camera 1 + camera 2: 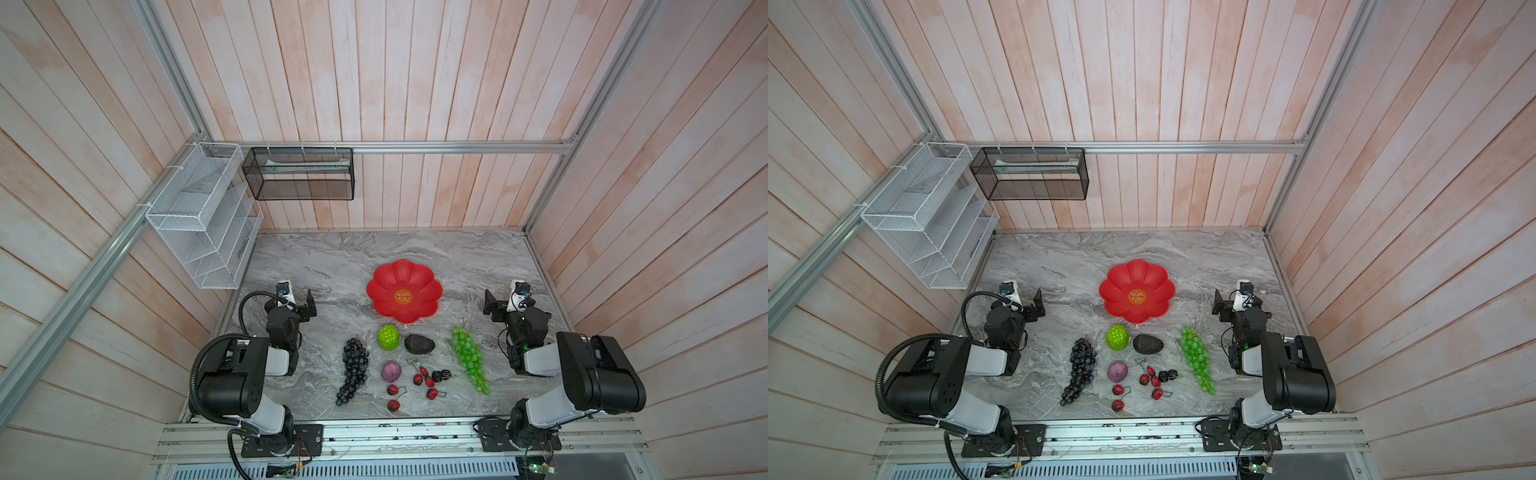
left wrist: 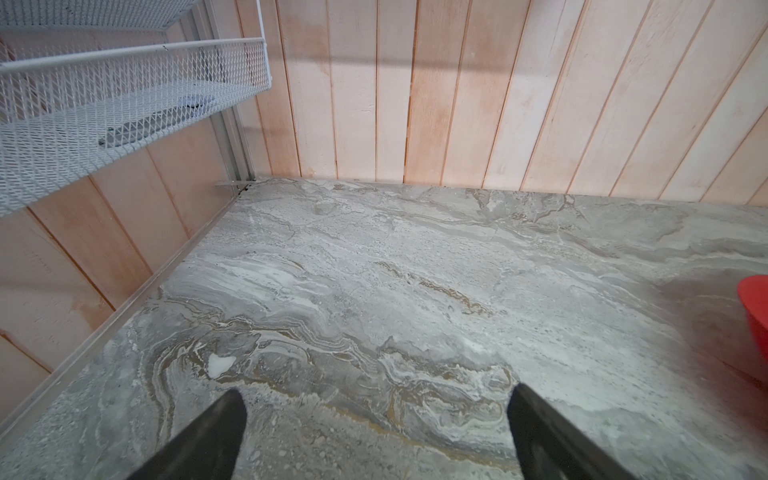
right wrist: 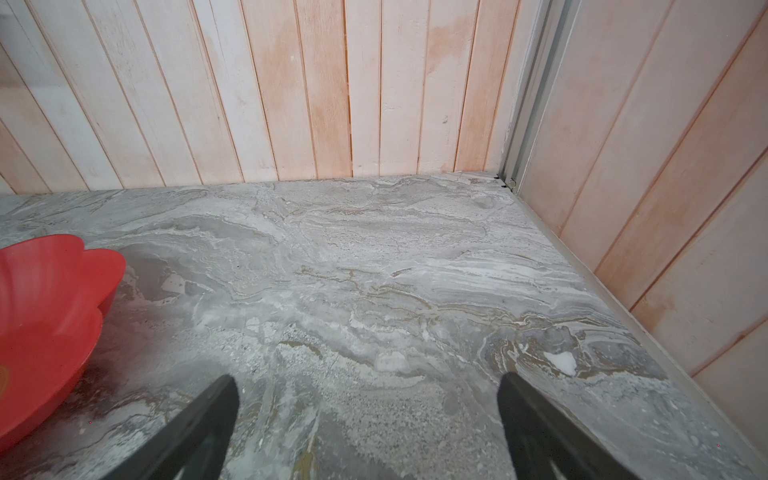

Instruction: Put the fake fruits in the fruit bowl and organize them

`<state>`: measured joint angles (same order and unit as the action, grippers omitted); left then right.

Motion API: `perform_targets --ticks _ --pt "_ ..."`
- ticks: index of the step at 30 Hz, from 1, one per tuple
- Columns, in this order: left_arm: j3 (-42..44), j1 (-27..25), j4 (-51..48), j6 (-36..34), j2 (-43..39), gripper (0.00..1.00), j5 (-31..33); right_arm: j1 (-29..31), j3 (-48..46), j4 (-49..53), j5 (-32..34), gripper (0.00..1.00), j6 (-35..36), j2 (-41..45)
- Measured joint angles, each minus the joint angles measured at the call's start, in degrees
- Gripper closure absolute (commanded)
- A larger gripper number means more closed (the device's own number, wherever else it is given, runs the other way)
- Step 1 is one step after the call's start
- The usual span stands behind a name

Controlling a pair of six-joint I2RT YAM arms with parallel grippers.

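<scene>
Flanking fruit bowl (image 1: 384, 286): left tool (image 2: 378, 392), right tool (image 3: 368, 379), both spread wide, holding nothing; fake fruits (image 1: 419, 344) on worktop (image 1: 324, 257).

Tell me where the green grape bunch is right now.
In both top views the green grape bunch lies on the marble table, right of the black rough oval and outside the red fruit bowl.

Grey marble tabletop (image 1: 316, 257) down below, pale wooden plank walls (image 1: 415, 83) all round. White wire rack (image 1: 199, 216) hanging off the left rail (image 1: 79, 291), black mesh basket (image 1: 299, 174) just beside it on the back metal bar (image 1: 457, 146).
</scene>
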<state>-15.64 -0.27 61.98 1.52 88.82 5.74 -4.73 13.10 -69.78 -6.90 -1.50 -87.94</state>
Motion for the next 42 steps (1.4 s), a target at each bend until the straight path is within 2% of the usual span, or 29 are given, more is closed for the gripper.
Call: perform_targets --ticks 9,13,17,20,26,29,33,37,42 --pt "0.00 0.00 0.00 0.00 0.00 0.00 0.02 0.00 0.02 0.00 0.17 0.02 0.00 0.00" --pt "-0.24 0.00 -0.63 0.11 -0.42 0.00 0.31 0.22 0.35 1.55 2.54 0.02 -0.55 1.07" --pt "-7.74 0.04 -14.10 0.63 -4.61 0.00 1.90 0.26 3.04 8.96 4.20 0.02 -1.11 7.85" --pt "-17.00 0.07 -23.96 1.66 -5.51 0.00 2.95 0.26 6.62 15.91 4.76 0.09 -3.48 14.19" --pt "-26.47 -2.51 -46.31 9.07 -7.98 0.00 8.24 1.70 16.81 33.90 1.49 0.16 -9.16 21.86" --pt "-28.65 -6.38 -56.39 12.76 -9.97 0.00 9.46 6.64 20.37 43.43 -0.20 0.17 -10.54 24.28" --pt "-31.78 -12.15 -66.90 16.65 -12.31 0.00 9.14 18.10 25.64 58.45 -1.36 0.18 -10.67 26.43" --pt "-32.96 -17.18 -72.13 18.84 -16.06 0.00 7.85 29.64 26.73 70.36 -1.73 0.19 -13.92 30.58" --pt "-33.00 -18.01 -74.40 21.97 -18.60 0.00 6.51 42.82 26.58 80.04 -0.28 0.17 -16.06 32.39"
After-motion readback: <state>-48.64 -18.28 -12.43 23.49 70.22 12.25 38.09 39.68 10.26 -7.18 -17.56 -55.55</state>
